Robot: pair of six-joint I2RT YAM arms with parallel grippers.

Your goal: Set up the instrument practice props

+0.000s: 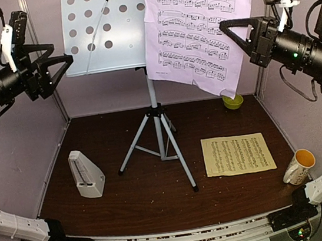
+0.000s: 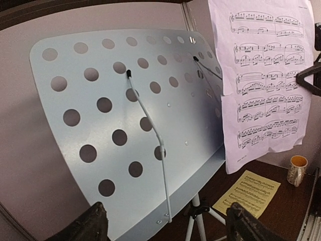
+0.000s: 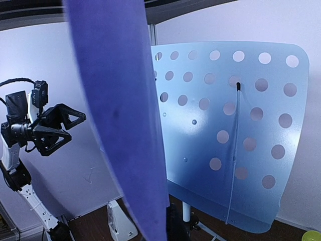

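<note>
table: dark brown wood | walls: lilac | left jaws: wide apart, empty | right jaws: clamped on lilac page

metronome left of tripod, page right

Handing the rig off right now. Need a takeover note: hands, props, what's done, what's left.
Left hand: open, empty, raised left of the stand desk.
Right hand: shut on the right edge of the lilac page, holding it in front of the desk's right side. The page's bottom hangs below the desk's lip.
Tripod stands on the table, with the metronome upright to its left and the yellow page lying flat to its right.
Done: stand is up, lilac page is in the air.
Left: seat the lilac page on the desk, then probably the yellow one.
</note>
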